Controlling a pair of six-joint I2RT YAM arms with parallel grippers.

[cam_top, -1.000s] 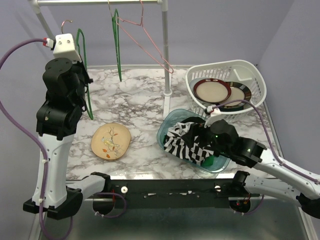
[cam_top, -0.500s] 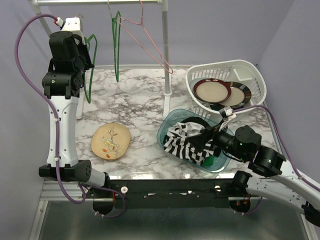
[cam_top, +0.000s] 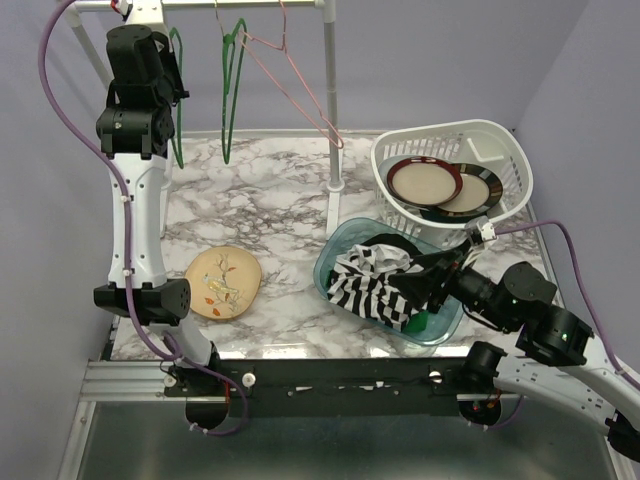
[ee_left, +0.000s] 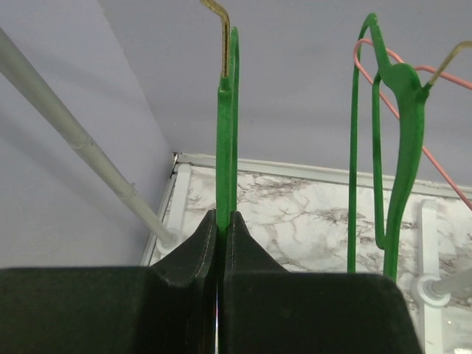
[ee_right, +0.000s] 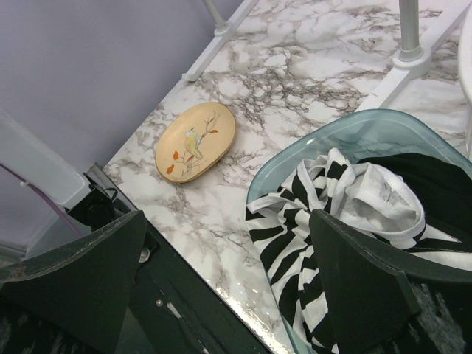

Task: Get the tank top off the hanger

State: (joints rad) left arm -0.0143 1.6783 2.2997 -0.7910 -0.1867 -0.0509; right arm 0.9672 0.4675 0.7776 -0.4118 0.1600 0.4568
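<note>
The black-and-white striped tank top (cam_top: pixel 378 287) lies crumpled in a teal bin (cam_top: pixel 333 252), off any hanger; it also shows in the right wrist view (ee_right: pixel 346 214). My left gripper (cam_top: pixel 170 95) is shut on a bare green hanger (cam_top: pixel 177 120) and holds it high, close under the rack rail (cam_top: pixel 200 5). In the left wrist view the fingers (ee_left: pixel 222 215) pinch the hanger's stem (ee_left: pixel 225 147). My right gripper (cam_top: pixel 432 280) is open and empty, hovering well above the right side of the bin.
A second green hanger (cam_top: pixel 232 90) and a pink wire hanger (cam_top: pixel 295 80) hang on the rail. The rack's post (cam_top: pixel 330 100) stands mid-table. A white basket (cam_top: pixel 505 135) with two plates is back right. An oval bird plate (cam_top: pixel 222 283) lies front left.
My left arm has carried the green hanger toward the rail. My right gripper has risen higher above the bin, leaving the tank top in it.
</note>
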